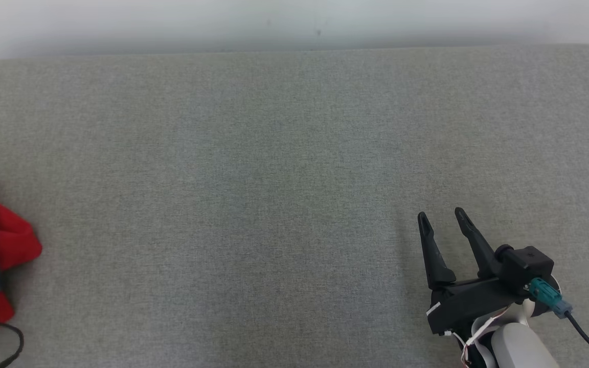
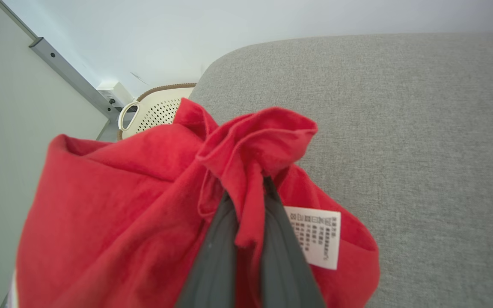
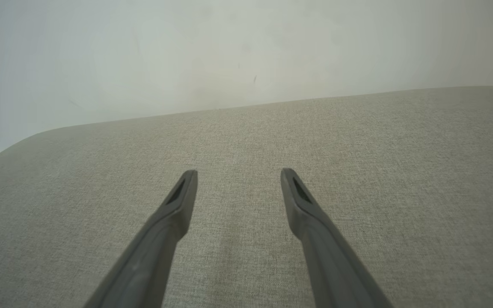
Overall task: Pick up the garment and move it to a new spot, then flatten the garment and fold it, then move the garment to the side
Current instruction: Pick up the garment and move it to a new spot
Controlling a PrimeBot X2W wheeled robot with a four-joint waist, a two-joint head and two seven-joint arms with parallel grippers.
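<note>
Left gripper (image 2: 248, 192) is pinched nearly closed on a bunched fold of the red garment (image 2: 122, 205), cloth squeezed between its two dark fingers (image 2: 216, 256). A white label (image 2: 317, 237) sticks out of the fabric just beside the grip. In the head view the garment (image 1: 13, 240) sits at the far left edge of the grey fabric surface (image 1: 274, 179). Beyond that edge stands a cream perforated basket (image 2: 161, 109). Right gripper (image 1: 442, 214) hovers over the surface at lower right, spread wide and holding nothing.

One red garment (image 2: 122, 192), one cream basket (image 2: 161, 112), two tools (image 2: 248, 190) (image 3: 239, 172)
</note>
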